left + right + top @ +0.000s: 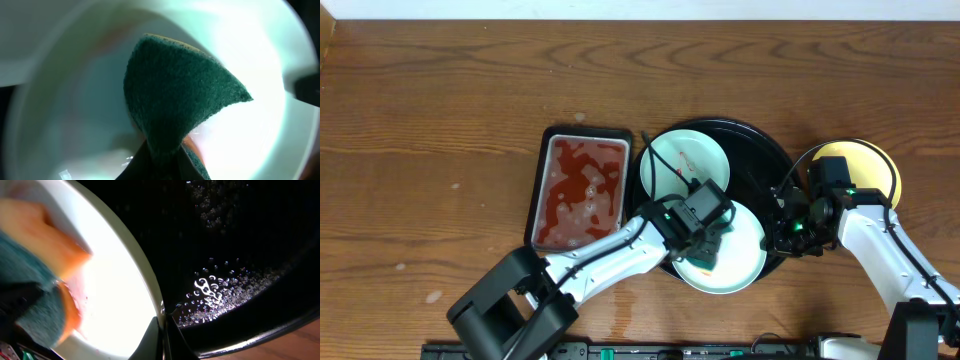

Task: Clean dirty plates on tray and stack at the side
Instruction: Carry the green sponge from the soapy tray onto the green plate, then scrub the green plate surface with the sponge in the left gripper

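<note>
Wooden table bears the tray. On its 6 o'clock plate the left gripper clamps a sponge; the right gripper pinches that plate.

- black tray: large, round and glossy with a raised rim, flat on the worktop, its surface beaded with water droplets.
- upper mint-green plate: marked with red squiggles, at the tray's 10 o'clock.
- lower mint-green plate: at 6 o'clock, overhanging the rim.
- yellow plate: off the tray at 3 o'clock.
</note>
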Robot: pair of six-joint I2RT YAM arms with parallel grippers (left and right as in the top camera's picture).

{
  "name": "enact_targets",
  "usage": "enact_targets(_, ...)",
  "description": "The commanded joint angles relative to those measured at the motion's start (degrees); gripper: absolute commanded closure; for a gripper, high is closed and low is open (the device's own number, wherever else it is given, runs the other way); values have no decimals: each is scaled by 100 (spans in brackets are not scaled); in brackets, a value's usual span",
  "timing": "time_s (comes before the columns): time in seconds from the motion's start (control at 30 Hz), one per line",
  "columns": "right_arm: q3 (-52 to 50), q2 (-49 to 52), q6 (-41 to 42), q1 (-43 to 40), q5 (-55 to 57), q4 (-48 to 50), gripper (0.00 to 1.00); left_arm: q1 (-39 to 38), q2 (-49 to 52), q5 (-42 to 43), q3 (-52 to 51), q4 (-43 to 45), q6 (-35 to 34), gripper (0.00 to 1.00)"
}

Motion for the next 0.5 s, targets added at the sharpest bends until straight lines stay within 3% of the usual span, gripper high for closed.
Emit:
enact_targets(0.0, -13, -68, -70, 42, 63, 13, 99, 284, -138, -645, -35, -334, -9, 93)
enact_targets(0.23, -13, -68, -70, 42, 63, 15, 99, 297, -837, -634, -35, -144, -11, 92)
enact_targets(0.47, -13, -68, -70, 42, 61, 13, 99, 87, -706, -632, -37, 350, -214, 92)
